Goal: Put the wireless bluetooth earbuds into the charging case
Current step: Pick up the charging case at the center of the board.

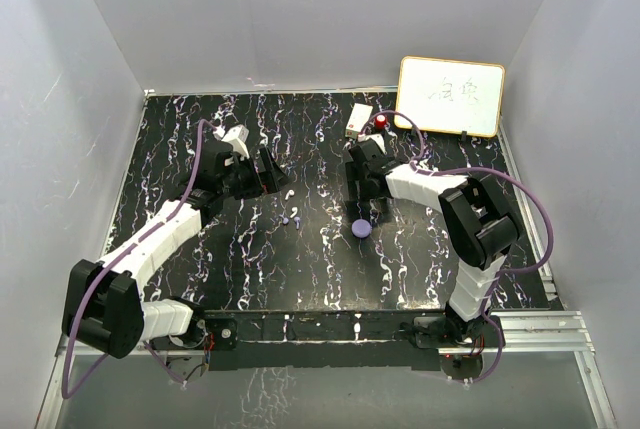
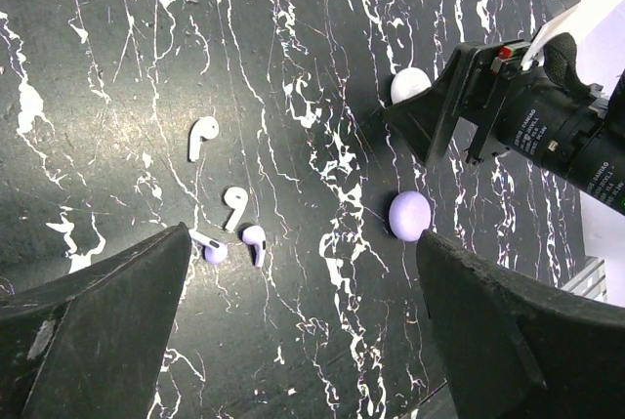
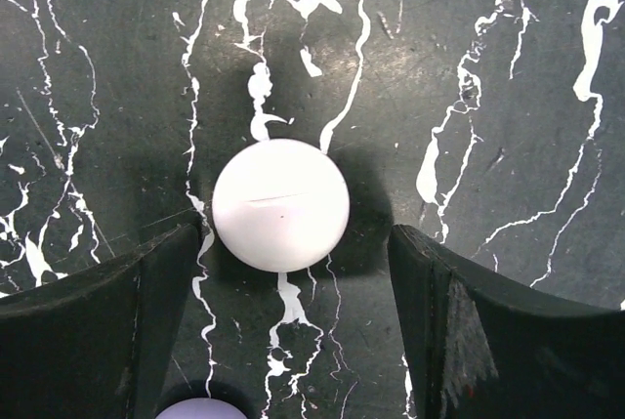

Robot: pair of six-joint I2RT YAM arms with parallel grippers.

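Right fingers (image 3: pixel 98 341) stood apart, one each side of white case (image 3: pixel 280 204), not touching. Left fingers (image 2: pixel 98 331) stood wide apart, empty, above earbuds (image 2: pixel 235 206). Earbuds lay loose on tabletop (image 2: pixel 117 28), apart from both cases. Purple case (image 2: pixel 409 216) sat near. Best seemed: keep white case in middle, squeeze slowly; round case could slip.

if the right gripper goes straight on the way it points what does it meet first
The white case. It sits between the right gripper's open fingers, dead ahead in its wrist view. The purple case lies off that line, at the frame's lower edge. How far ahead the white case is remains unclear.
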